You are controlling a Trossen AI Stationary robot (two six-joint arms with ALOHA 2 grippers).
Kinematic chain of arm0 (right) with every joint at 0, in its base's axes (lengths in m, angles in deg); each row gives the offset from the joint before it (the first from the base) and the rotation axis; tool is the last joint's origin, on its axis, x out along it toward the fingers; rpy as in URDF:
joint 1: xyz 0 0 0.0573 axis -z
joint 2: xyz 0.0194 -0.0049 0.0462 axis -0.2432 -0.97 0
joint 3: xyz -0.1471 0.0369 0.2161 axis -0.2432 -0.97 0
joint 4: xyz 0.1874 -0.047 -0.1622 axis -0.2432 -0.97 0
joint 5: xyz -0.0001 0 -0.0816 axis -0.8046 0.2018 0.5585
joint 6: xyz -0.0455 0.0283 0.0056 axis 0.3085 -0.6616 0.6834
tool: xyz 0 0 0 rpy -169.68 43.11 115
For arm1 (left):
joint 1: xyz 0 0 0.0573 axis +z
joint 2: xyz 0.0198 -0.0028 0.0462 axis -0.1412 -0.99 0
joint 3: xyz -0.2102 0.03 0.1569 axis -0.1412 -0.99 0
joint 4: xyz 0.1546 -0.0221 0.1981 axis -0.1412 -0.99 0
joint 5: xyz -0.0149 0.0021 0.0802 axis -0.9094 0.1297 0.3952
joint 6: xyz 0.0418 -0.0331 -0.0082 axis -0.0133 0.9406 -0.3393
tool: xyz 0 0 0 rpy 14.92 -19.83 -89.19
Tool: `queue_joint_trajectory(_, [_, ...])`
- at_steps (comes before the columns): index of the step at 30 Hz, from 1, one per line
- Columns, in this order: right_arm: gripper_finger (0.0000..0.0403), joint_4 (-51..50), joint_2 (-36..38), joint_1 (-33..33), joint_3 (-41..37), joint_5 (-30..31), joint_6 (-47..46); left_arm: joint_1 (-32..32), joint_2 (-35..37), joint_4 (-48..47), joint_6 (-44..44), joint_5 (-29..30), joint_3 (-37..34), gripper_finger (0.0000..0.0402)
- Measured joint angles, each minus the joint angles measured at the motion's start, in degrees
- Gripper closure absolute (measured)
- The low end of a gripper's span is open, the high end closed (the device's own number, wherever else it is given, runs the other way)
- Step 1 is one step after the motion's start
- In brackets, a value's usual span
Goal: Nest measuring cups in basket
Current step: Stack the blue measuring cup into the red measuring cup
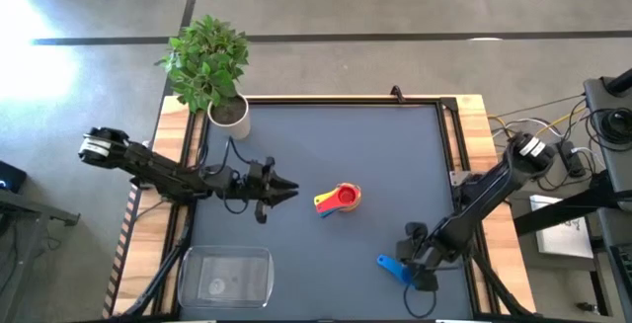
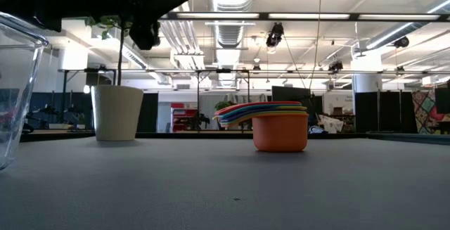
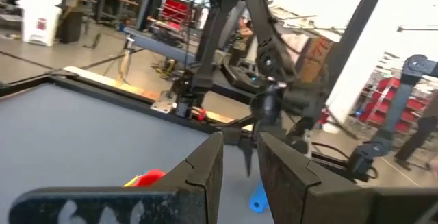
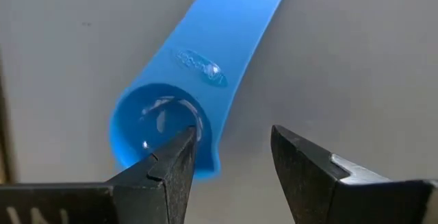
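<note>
A nested stack of measuring cups (image 1: 341, 199), orange outermost with red and yellow handles showing, stands on its base at mid table; it also shows in the low view (image 2: 280, 128). A blue cup (image 1: 392, 266) lies apart at the near right, bowl up (image 4: 161, 131). My right gripper (image 4: 236, 148) is open and low over it, pointing down, one finger over the bowl's rim and the other over bare mat beside the bowl. My left gripper (image 1: 286, 193) hangs above the table left of the stack, empty, its fingers (image 3: 239, 162) a narrow gap apart. The clear basket (image 1: 225, 276) stands at the near left. My right gripper comes at the blue cup from above. One fingertip (image 4: 179, 148) stands at the bowl's rim (image 4: 195, 118) near where the handle starts. I cannot tell whether it touches. The cup lies flat on the mat.
A white plant pot (image 1: 229, 116) with a green plant stands at the far left corner and shows in the low view (image 2: 117, 112). A raised frame edges the mat (image 1: 446, 145). The basket wall shows at the low view's left edge (image 2: 14, 96).
</note>
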Motion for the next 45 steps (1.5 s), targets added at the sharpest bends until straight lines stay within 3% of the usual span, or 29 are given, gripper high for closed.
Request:
queue_joint_trajectory(6, [0.0249, 0.4, -3.2, 0.0, 0.6, 0.3, 1.1, -0.5, 0.5, 0.0, -0.2, -0.2, 0.1, 0.0326])
queue_joint_trajectory(14, [0.0384, 0.7, -0.5, 1.4, 0.3, 3.6, 6.9, -0.6, 0.5, 0.0, -0.4, -0.2, 0.0, 0.0326])
queue_joint_trajectory(21, [0.0393, 0.4, 3.8, 8.5, 0.4, 4.5, 16.4, -0.5, 4.1, -0.5, -1.5, -1.5, -0.1, 0.0326])
queue_joint_trajectory(27, [0.0393, 0.5, 8.6, 18.6, 0.4, 4.7, 27.6, -0.3, 8.7, -2.6, -4.6, -2.6, -0.2, 0.0326])
queue_joint_trajectory(32, [0.0393, 1.3, 11.3, 27.1, 0.5, 1.5, 34.8, 2.4, 13.5, -3.2, -6.5, -2.5, -0.1, 0.0326])
queue_joint_trajectory(39, [0.0394, 1.8, 10.5, 33.9, 6.2, -0.3, 43.7, 2.3, 17.5, -12.2, -5.4, -2.6, -0.9, 0.0326])
queue_joint_trajectory(45, [0.0394, 1.6, 5.8, 39.5, 13.9, -1.7, 52.7, 1.9, 16.8, -5.9, -3.4, -2.0, -5.5, 0.0326])
